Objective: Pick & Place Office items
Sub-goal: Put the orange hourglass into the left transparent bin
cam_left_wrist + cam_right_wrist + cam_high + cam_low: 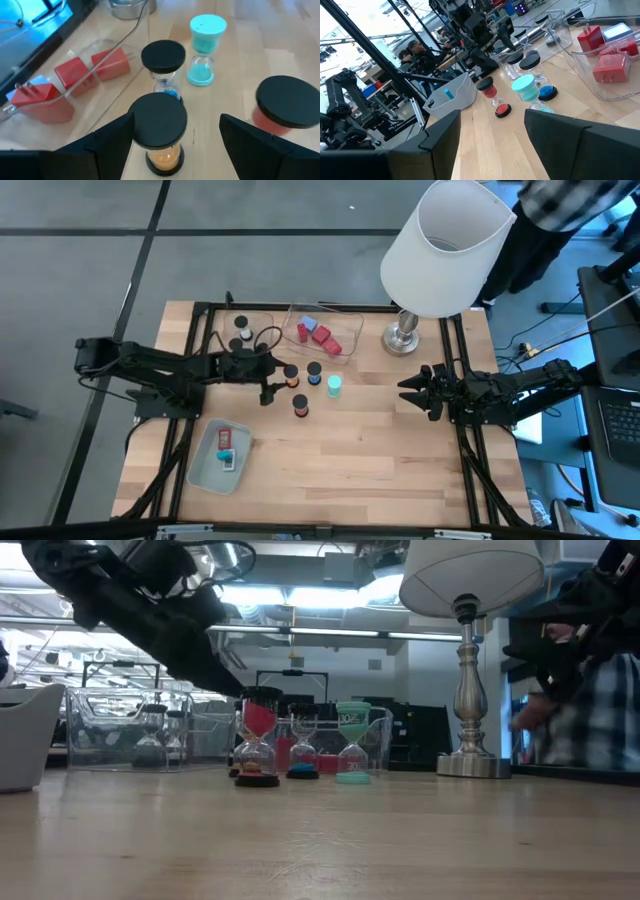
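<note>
Wooden table [400,450]: left claw [268,387] spread around orange sand timer [159,135]; right claw [412,392] spread, empty

On your wooden counter [400,450] you have a big white lamp [440,250] at the far right, a clear tray [345,320] beside it, and a pale tray [205,465] at the near left.

Pale wooden bench [380,440], lamp [403,337] at the far edge, clear tray [322,332], pale grey tray [218,457], several small sand timers [313,373] standing mid-bench
</note>
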Tool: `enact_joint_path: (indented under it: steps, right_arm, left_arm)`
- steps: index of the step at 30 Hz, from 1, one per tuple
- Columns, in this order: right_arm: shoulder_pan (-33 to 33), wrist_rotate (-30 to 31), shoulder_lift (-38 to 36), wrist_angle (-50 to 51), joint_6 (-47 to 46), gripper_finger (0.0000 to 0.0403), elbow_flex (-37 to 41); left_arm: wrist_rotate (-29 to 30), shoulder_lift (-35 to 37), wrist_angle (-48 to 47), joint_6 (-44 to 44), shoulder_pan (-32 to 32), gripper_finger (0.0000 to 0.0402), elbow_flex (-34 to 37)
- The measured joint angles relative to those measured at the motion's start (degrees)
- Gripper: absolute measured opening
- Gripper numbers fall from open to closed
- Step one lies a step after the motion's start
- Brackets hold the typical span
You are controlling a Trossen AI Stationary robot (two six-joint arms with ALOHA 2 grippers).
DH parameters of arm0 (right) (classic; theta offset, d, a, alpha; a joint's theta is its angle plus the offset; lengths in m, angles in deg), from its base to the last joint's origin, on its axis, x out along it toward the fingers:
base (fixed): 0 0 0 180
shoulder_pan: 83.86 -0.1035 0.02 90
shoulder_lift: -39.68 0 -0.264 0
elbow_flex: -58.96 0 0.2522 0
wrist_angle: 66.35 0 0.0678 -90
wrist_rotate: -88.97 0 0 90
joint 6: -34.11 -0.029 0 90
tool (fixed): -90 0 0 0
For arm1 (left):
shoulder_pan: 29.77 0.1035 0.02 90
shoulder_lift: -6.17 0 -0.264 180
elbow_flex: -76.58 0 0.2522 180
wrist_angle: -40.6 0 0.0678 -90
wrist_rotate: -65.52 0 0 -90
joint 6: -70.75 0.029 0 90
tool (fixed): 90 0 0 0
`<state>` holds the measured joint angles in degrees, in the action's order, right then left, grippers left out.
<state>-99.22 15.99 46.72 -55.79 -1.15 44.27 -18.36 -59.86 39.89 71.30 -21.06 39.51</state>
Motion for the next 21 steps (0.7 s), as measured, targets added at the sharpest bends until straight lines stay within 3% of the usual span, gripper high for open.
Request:
enact_joint_path:
  steps: [16, 21]
  right_arm:
    - [0.0, 0.01, 0.01, 0.0, 0.01, 0.0224, 0.0]
    - [0.0, 0.0, 0.01, 0.0, 0.0, 0.0224, 0.02]
  left_arm:
    - [3.26, -1.98, 3.09, -0.35, 0.02, 0.0369, -0.04]
    - [3.29, -4.96, 6.02, -1.46, 0.93, 0.0377, -0.07]
